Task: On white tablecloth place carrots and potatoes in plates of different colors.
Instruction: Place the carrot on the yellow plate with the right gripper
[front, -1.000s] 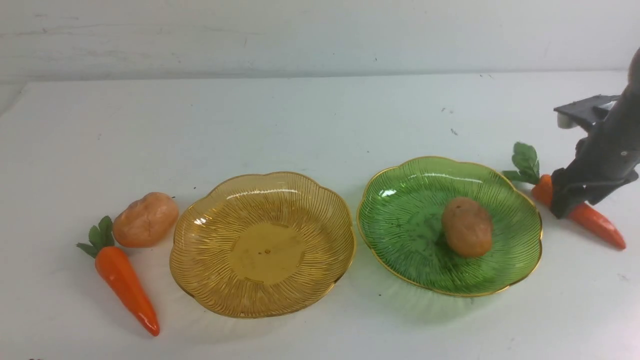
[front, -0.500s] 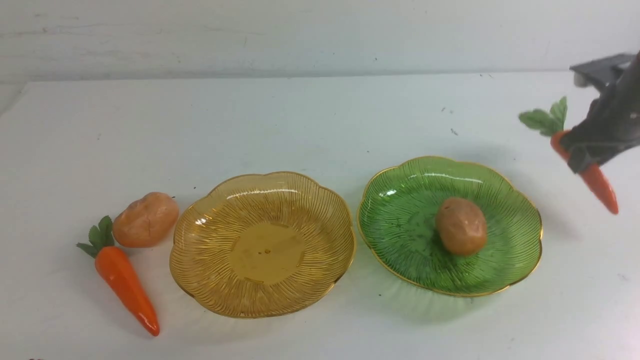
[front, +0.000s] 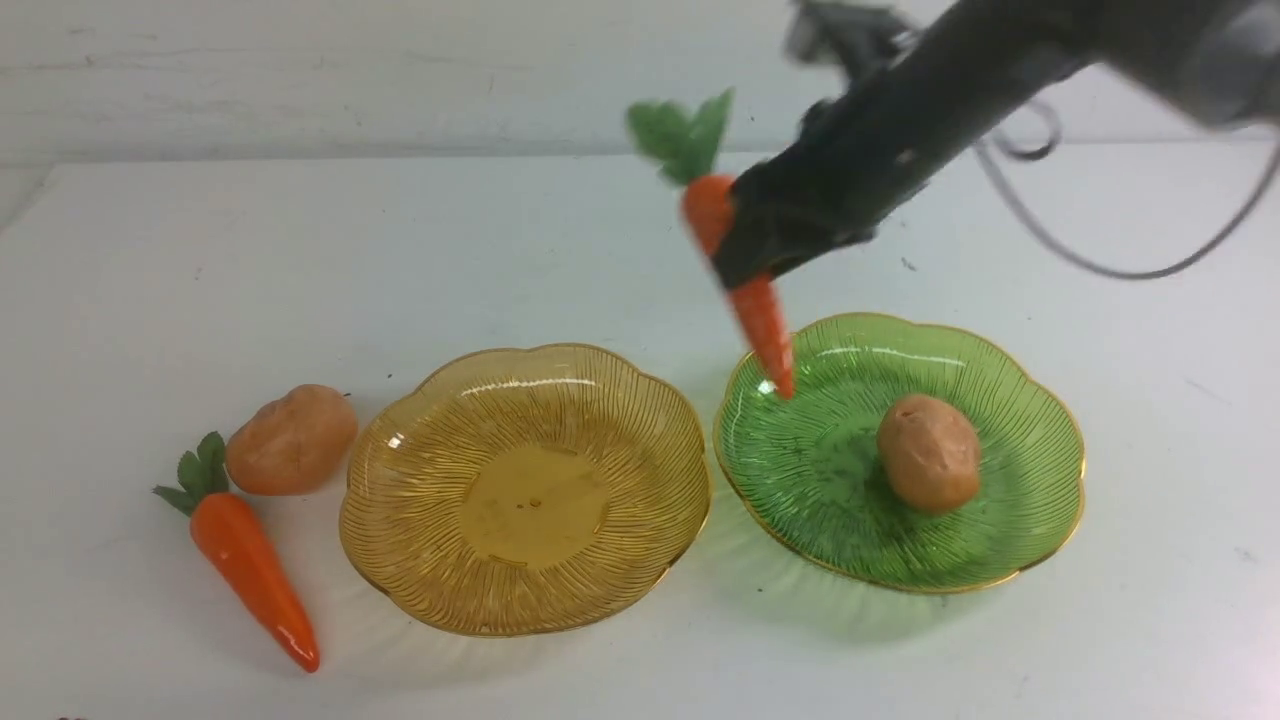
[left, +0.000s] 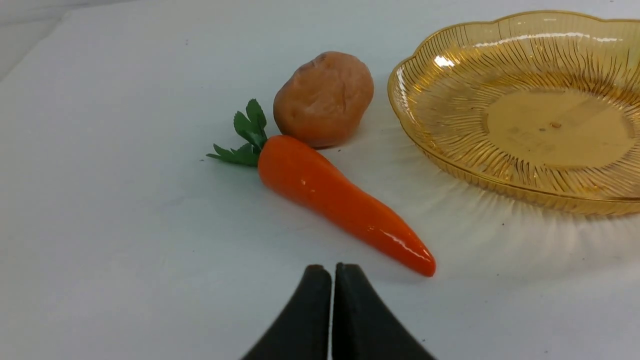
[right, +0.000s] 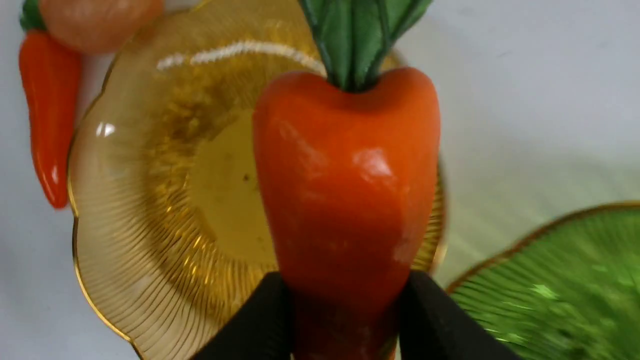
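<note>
My right gripper (front: 738, 252) (right: 345, 282) is shut on a carrot (front: 766, 330) (right: 345, 175). It hangs tip down, leaves up, in the air over the gap between the two plates. The amber plate (front: 525, 490) (right: 150, 210) is empty. The green plate (front: 830, 470) holds one potato (front: 930, 452). On the white tablecloth (front: 600, 230) left of the amber plate lie a second potato (front: 290, 438) (left: 325, 97) and a second carrot (front: 250, 570) (left: 330, 190). My left gripper (left: 332, 270) is shut and empty, held well above the cloth.
A pale wall (front: 400, 70) rises behind the table's far edge. The right arm's cable (front: 1100, 268) loops above the cloth at the back right. The plates almost touch each other.
The right gripper closed on the carrot at the far right, lifted it off the cloth and carried it left to above the plates' gap. The potato in the green plate rocked slightly.
</note>
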